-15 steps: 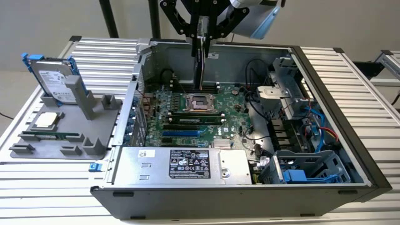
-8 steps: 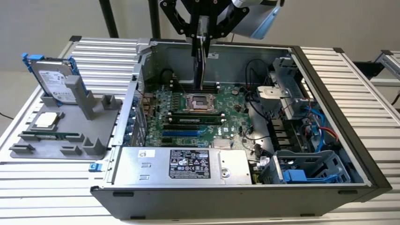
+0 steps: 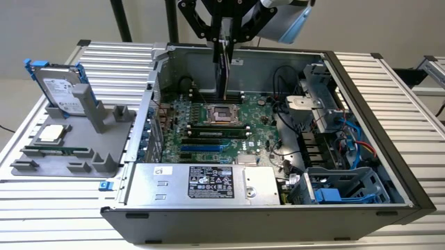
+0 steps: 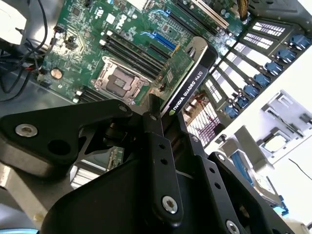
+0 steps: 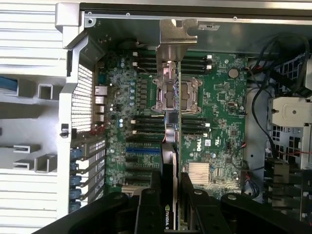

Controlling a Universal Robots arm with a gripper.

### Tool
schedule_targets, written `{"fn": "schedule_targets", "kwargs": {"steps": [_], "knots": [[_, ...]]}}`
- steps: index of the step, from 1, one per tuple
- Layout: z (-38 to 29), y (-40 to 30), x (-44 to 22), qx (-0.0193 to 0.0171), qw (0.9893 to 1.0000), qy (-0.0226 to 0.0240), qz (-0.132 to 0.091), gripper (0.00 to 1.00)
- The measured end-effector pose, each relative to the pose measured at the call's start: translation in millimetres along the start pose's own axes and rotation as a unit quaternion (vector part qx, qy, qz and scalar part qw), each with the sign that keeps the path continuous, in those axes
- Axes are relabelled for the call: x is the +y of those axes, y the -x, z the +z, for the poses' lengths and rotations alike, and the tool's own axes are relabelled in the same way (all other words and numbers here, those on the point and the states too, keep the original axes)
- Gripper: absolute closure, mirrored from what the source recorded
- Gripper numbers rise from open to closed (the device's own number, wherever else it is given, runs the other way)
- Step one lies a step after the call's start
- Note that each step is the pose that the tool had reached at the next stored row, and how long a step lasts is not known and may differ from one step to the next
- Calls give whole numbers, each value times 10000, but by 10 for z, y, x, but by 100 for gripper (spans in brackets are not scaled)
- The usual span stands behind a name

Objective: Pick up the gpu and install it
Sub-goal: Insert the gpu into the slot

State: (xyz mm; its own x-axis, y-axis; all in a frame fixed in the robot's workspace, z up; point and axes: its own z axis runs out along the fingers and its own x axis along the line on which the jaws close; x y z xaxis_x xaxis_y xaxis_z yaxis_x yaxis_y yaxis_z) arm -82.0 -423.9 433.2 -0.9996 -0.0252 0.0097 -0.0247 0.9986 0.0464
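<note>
Nearest my wrist cameras, the end effector (image 4: pixel 165 114) grips the gpu (image 4: pixel 187 75) edge-on above the motherboard (image 4: pixel 87 29) in the open case (image 3: pixel 278 224).

The arm's wrist (image 3: pixel 286 21) sits at the top edge of the exterior view, leaning a bit toward the exterior view's right, with the gripper (image 3: pixel 222 35) pointing straight down. Its black linkage fingers (image 4: pixel 156 146) are pinched in on the two flat faces of the gpu (image 3: pixel 222 73), which hangs upright and edge-on below them.
</note>
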Motion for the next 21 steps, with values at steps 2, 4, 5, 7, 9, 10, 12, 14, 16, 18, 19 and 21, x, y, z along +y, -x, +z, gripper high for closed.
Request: {"fn": "schedule_targets", "kwargs": {"steps": [2,4,5,7,9,10,12,14,16,18,19,21], "knots": [[0,0,0,1,10000,-1,-21,100],[0,0,0,1,10000,-1,-22,100],[0,0,0,1,10000,-1,-21,100],[0,0,0,1,10000,-1,-22,100],[-1,0,0,1,10000,-1,-24,100],[-1,0,0,2,10000,-1,-26,100],[0,0,0,2,10000,-1,-32,100],[-1,0,0,3,10000,-1,-48,100],[-1,0,0,4,10000,-1,-86,100],[-2,-1,0,7,9999,-3,-146,100],[-1,-1,0,9,9998,-4,-185,100],[-1,-2,0,13,9996,-7,-267,100]]}}
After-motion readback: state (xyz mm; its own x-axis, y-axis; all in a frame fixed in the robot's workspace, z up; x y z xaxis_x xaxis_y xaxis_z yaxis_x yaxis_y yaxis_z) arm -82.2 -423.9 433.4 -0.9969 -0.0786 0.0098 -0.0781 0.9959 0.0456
